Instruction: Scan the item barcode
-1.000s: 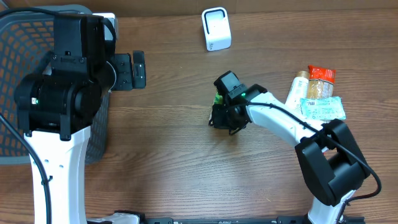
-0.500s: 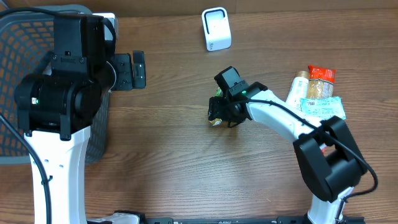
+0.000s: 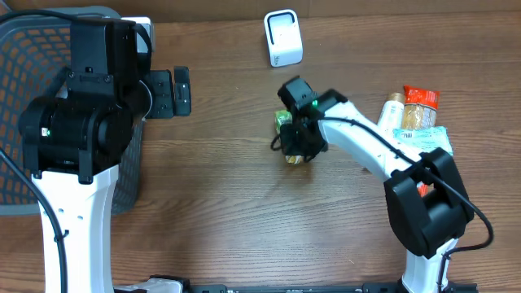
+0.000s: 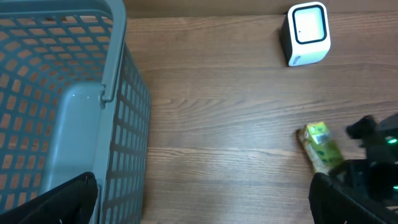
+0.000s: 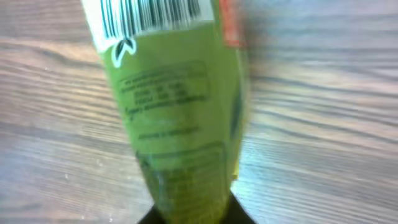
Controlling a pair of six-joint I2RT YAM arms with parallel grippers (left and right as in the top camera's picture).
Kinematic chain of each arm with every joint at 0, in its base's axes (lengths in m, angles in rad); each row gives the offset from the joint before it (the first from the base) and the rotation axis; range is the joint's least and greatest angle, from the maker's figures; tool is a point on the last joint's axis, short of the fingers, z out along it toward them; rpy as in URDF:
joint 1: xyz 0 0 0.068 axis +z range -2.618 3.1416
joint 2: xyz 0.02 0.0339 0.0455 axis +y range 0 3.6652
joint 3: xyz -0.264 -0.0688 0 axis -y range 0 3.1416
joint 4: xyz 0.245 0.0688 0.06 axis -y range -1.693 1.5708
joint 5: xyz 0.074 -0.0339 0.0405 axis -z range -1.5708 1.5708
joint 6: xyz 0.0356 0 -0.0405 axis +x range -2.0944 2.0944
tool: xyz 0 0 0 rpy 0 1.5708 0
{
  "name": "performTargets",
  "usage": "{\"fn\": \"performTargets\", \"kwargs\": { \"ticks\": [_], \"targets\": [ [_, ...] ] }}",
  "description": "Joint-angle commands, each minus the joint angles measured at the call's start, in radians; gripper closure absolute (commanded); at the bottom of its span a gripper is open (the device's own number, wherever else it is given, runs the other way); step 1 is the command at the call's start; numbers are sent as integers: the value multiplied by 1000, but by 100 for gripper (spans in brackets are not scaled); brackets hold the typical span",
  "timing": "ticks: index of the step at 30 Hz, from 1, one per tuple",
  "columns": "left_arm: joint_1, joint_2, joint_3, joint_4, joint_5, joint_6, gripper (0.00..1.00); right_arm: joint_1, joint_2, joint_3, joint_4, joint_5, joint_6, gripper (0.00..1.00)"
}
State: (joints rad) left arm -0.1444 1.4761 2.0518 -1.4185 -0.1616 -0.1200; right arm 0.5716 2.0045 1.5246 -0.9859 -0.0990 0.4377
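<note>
A brown wooden table (image 3: pixel 228 220) fills the whole scene, its grain running from 9 to 3 o'clock. Along the far edge at 12 o'clock lies a paler tan strip (image 3: pixel 203 8). A grey mesh basket (image 3: pixel 20 65) stands at 9 o'clock. The light is soft and even.

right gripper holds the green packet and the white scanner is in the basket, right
No: the right gripper does hold the green packet, but the white scanner stands on the table, outside the basket, as the overhead view shows.
</note>
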Motion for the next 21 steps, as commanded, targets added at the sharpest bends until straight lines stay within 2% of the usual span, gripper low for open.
{"fn": "performTargets", "kwargs": {
  "ticks": [1,4,7,12,14,16,17,19,21],
  "targets": [
    [-7,3,3,1,-3,8,0,42,-60,100,-48,200,-80,96],
    [-7,3,3,1,-3,8,0,89,-49,97,-95,368,-80,96],
    [-7,3,3,1,-3,8,0,176,8,96,-162,637,-71,96],
    [-7,3,3,1,-3,8,1,241,109,93,-232,798,-71,96],
    [-7,3,3,1,-2,8,0,256,137,92,-246,755,-72,80],
    [-7,3,3,1,-3,8,0,268,142,92,-251,711,-72,58],
    [-7,3,3,1,-3,8,0,278,142,92,-251,677,-72,49],
    [-7,3,3,1,-2,8,0,301,139,93,-251,613,-72,41],
    [-7,3,3,1,-2,8,0,321,134,93,-252,546,-72,38]
  ]
}}
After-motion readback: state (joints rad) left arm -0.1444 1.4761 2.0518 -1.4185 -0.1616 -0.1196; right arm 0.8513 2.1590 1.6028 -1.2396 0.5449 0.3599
